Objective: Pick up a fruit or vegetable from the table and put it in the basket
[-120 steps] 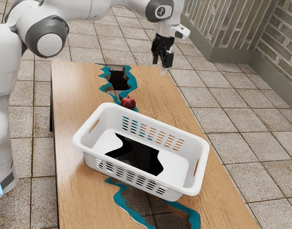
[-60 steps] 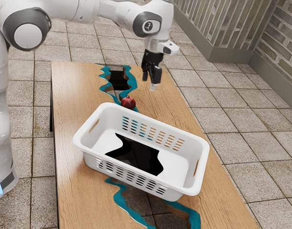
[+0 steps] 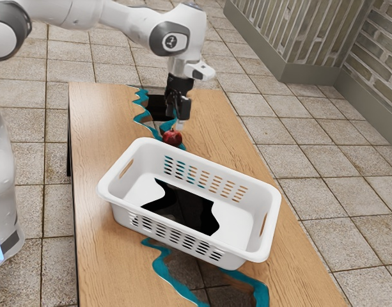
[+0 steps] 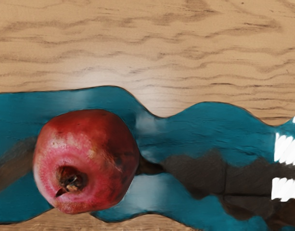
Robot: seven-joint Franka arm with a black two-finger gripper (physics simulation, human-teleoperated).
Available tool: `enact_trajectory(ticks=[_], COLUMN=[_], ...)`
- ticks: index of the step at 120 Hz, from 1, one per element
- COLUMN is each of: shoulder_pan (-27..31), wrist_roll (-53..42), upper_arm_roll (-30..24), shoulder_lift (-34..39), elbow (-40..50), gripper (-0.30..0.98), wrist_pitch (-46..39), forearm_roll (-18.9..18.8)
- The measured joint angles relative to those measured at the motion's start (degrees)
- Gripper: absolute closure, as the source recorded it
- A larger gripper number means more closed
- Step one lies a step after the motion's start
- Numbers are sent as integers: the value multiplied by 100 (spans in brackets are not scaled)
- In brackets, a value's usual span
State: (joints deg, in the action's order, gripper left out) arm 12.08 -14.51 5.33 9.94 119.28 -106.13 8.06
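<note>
1. Gripper [image 3: 176, 122] seen open in exterior view, pointed down, fingers parted; nothing is clamped between them.
2. Gripper is placed low over the pomegranate [image 3: 172, 137], fingertips close to its top; whether it is being touched cannot be told.
3. Pomegranate is set on the surface [image 3: 93, 128], outside the basket [image 3: 106, 187], near one of its long sides.
4. In wrist view, red-pink skin is shown, with the dark, dried crown [image 4: 71, 180] turned partly up toward the camera. Pomegranate is backed by the teal band [image 4: 200, 120]; a gap is seen between it and the white slotted part of the basket.
5. Basket is white, rectangular, stood upright on the surface. Slots are cut in its long sides, and a handle opening is set in each short end. A black patch [image 3: 183, 208] is seen inside, on its bottom.
6. Surface is light wood grain, crossed by wavy teal edging around dark and tile-like areas; part of this is covered by the basket.
7. Arm [image 3: 125, 19] is brought in from the exterior view's upper left, its hand held above the pomegranate. Tiled floor [image 3: 349, 217] and brick wall [image 3: 375, 70] are seen beyond.
</note>
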Motion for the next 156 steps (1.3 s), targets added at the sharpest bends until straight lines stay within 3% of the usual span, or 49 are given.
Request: enact_trajectory(ticks=[44, 87, 156], shoulder_pan=[148, 150, 164], wrist_roll=[-3, -14, -80], upper_arm_roll=[3, -4, -137], shoulder_lift=[-407, -889, -893], elbow=[164, 177, 180], gripper=[0, 0, 0], wrist_pitch=[-360, -898, -1121], forearm_roll=[-106, 41, 177])
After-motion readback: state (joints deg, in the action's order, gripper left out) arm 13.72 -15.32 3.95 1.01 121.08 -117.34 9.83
